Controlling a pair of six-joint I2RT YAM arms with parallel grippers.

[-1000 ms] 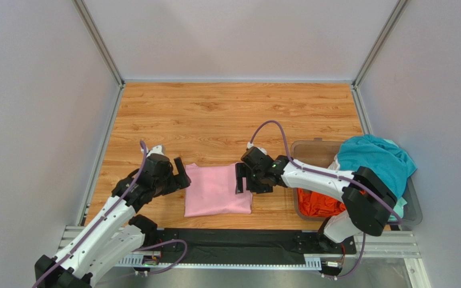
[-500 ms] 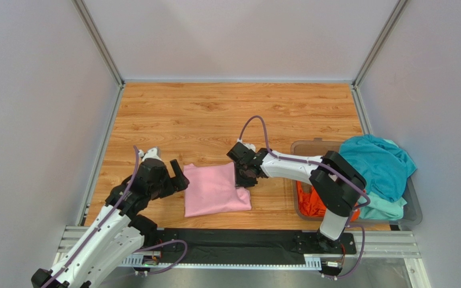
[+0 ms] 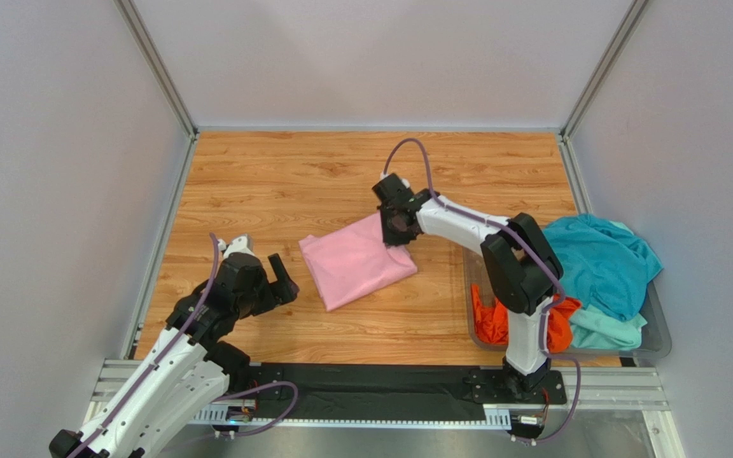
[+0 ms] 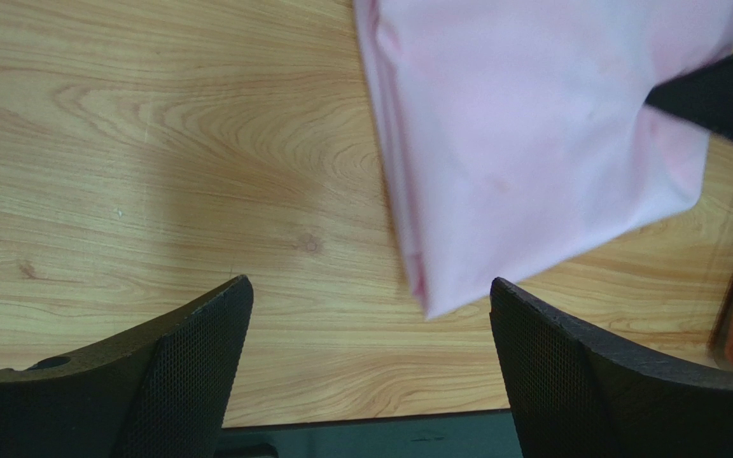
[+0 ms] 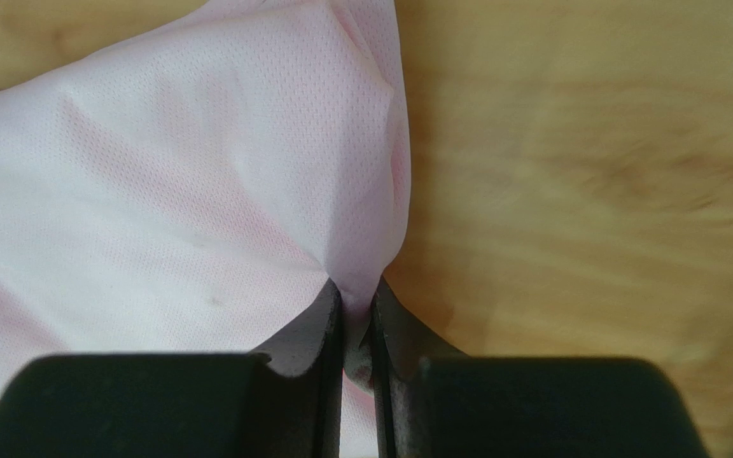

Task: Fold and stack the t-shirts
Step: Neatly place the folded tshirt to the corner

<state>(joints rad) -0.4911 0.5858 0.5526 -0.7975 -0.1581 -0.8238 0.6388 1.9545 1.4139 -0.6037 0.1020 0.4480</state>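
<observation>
A folded light pink t-shirt (image 3: 356,260) lies on the wooden table, turned at an angle. My right gripper (image 3: 399,229) is shut on its far right corner; in the right wrist view the pink cloth (image 5: 198,191) is pinched between the two fingers (image 5: 356,305). My left gripper (image 3: 279,279) stands open just left of the shirt, nothing between its fingers; in the left wrist view the pink shirt (image 4: 533,143) lies ahead and to the right. A teal t-shirt (image 3: 605,262) and an orange t-shirt (image 3: 490,320) are piled in the bin at the right.
A clear plastic bin (image 3: 657,334) stands at the right edge of the table, holding the loose shirts. Grey walls close in the left, far and right sides. A black strip (image 3: 370,386) runs along the near edge between the arm bases.
My right gripper has shut on the pink shirt's right edge and dragged it away, rotating it. The left gripper has stayed open and pulled back slightly.
</observation>
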